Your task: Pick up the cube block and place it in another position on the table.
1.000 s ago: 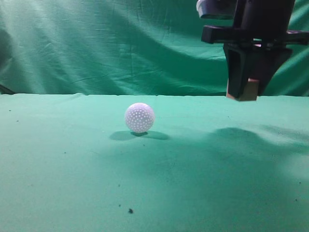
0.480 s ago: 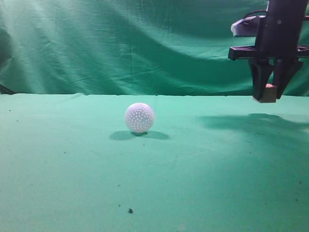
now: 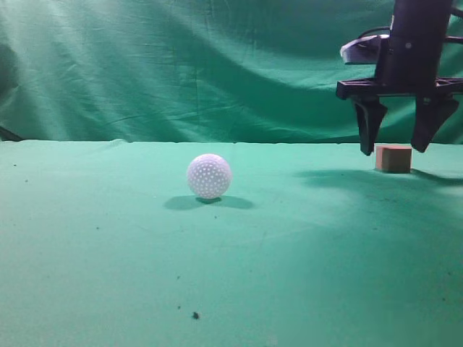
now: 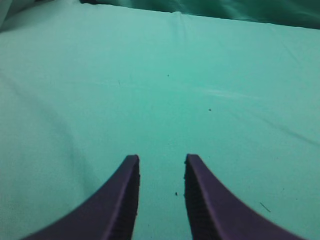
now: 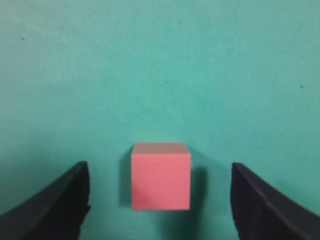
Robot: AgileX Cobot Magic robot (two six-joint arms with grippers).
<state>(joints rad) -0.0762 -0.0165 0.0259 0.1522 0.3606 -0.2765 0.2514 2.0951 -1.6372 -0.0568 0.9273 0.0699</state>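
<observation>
The salmon-pink cube block point(image 3: 393, 158) rests on the teal-green table point(image 3: 217, 275) at the far right. My right gripper point(image 3: 396, 139) hangs just above it, jaws spread wide to either side, touching nothing. In the right wrist view the cube block point(image 5: 160, 176) lies between the two dark fingers of the right gripper point(image 5: 160, 172), with bare cloth on both sides. My left gripper point(image 4: 161, 161) is open and empty over bare table cloth; it does not show in the exterior view.
A white dimpled ball point(image 3: 209, 176) sits on the table left of centre, well apart from the cube. A wrinkled green curtain point(image 3: 181, 65) hangs behind the table. Small dark specks point(image 3: 195, 315) dot the cloth near the front.
The right gripper carried the cube block right and down, then opened. The cube block now rests on the table, free of the jaws. The ball has not moved.
</observation>
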